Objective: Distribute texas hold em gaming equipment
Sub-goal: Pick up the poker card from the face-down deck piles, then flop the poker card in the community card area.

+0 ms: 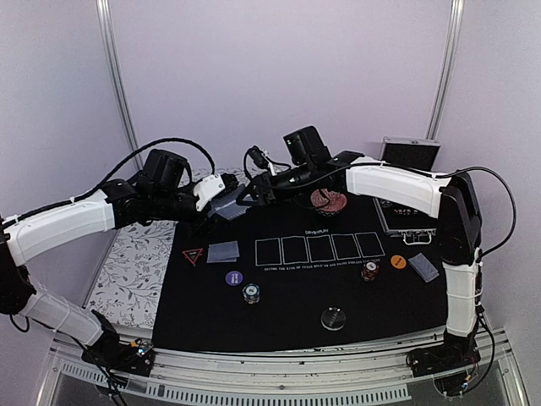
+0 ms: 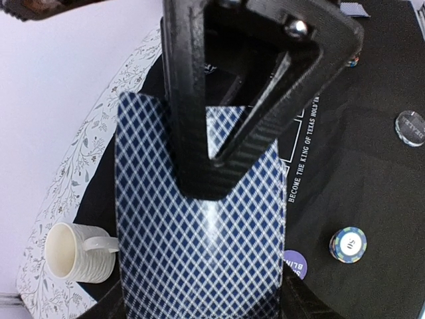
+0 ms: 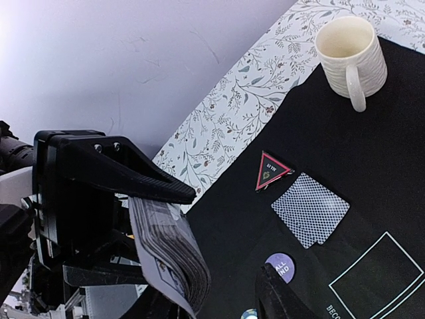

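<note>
Shows a cream mug upright near the far left corner of the black mat, beside floral cloth; red patterned bowl at far edge.

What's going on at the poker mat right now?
The left gripper holds the deck of cards clamped above the far left of the black mat. The right gripper reaches over the deck's top card, apparently to draw one; whether it grips yet is unclear. Already on the mat: one card pile beside the red-edged triangle, another card pile near the orange disc. The five outlined slots hold no cards.
</note>
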Controlling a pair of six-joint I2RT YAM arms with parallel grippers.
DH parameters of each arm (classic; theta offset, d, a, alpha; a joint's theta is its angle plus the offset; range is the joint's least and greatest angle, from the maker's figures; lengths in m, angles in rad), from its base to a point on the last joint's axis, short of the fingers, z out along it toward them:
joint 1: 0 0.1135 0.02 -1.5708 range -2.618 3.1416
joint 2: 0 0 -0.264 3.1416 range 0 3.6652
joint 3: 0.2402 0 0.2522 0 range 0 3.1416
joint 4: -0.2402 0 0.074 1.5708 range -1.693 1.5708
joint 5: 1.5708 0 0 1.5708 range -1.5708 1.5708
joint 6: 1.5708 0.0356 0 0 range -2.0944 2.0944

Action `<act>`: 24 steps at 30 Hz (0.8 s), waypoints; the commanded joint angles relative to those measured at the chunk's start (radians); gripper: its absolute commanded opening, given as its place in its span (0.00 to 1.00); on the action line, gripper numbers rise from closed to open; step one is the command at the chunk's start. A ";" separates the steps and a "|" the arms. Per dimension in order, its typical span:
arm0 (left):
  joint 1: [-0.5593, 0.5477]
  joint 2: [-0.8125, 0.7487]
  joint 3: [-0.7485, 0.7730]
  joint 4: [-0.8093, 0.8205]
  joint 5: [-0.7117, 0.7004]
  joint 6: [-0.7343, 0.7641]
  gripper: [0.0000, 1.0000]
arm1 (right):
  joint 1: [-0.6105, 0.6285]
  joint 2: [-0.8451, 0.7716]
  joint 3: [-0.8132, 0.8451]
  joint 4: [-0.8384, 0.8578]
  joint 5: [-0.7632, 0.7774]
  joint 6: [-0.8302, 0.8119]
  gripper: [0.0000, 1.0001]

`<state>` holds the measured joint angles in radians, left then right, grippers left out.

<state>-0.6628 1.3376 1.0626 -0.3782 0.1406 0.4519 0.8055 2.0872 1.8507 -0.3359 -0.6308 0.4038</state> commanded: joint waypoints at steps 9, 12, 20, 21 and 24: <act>0.004 0.005 0.010 0.033 -0.004 -0.005 0.57 | -0.016 -0.073 -0.015 -0.045 0.025 -0.017 0.28; 0.004 0.005 0.009 0.033 -0.004 -0.005 0.57 | -0.017 -0.089 -0.015 -0.066 0.040 -0.026 0.22; 0.003 0.004 0.008 0.033 -0.012 -0.003 0.57 | -0.018 -0.130 -0.011 -0.134 0.113 -0.060 0.04; 0.003 0.004 0.009 0.033 -0.013 -0.004 0.57 | -0.019 -0.138 -0.008 -0.150 0.126 -0.066 0.03; 0.004 0.005 0.008 0.033 -0.021 -0.005 0.57 | -0.028 -0.175 -0.002 -0.194 0.167 -0.101 0.02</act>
<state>-0.6628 1.3376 1.0626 -0.3779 0.1223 0.4519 0.7952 1.9877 1.8446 -0.4515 -0.5449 0.3538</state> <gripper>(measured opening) 0.576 0.029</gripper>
